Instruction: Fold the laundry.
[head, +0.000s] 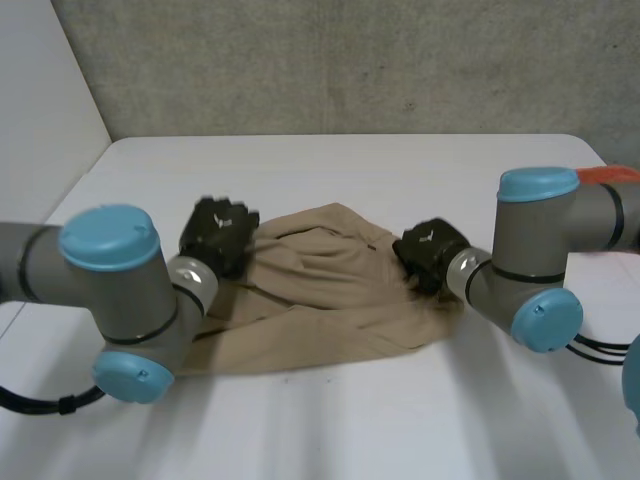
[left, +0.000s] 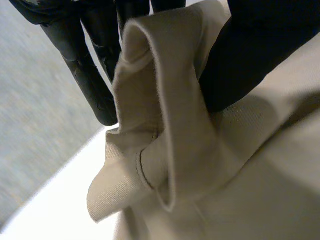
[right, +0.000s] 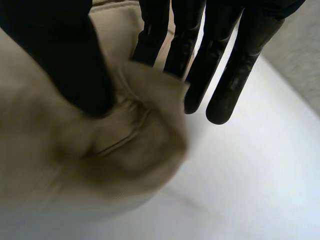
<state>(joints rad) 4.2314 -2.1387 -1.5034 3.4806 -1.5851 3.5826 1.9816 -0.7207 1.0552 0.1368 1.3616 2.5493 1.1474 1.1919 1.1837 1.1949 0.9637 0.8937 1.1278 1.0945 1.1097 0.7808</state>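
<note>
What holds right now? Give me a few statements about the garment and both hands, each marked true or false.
1. The left hand pinches a fold of the tan garment between thumb and fingers. True.
2. The garment hangs over the table's edge. False: it lies wholly on the white table.
3. The right hand grips the garment as well. True.
4. Both hands are at the same end of the garment. False: they are at opposite ends.

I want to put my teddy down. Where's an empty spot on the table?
The table is bare between the cloth and the wall, and along the near edge in front of the cloth. The middle is crowded: the left hand and right hand pinch the cloth's two ends.
</note>
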